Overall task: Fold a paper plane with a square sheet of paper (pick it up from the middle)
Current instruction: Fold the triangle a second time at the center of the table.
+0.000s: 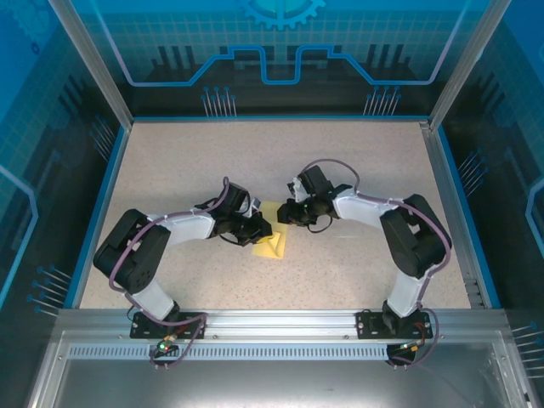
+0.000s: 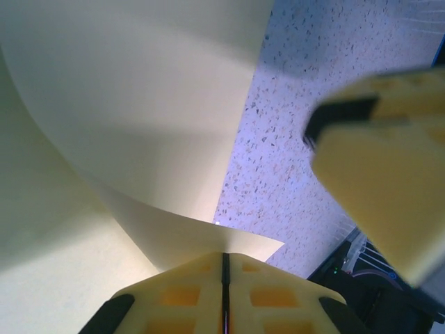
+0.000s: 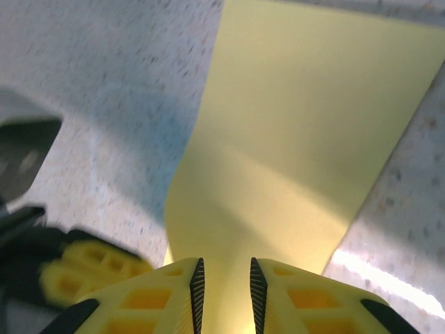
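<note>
No readable lettering, brand, label or number anywhere. Nearest to a sign: a pale-blue gear emblem (image 1: 282, 10) printed at the top of the back wall panel (image 1: 382, 42), cut off by the picture edge, above a blue circuit-style outline (image 1: 278, 82); wordless, both.

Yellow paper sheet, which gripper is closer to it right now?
Left, narrowly. The left gripper is shut on a curled edge of the square sheet of paper. The right gripper straddles the sheet from the opposite side, jaws apart, not yet pinching.
</note>
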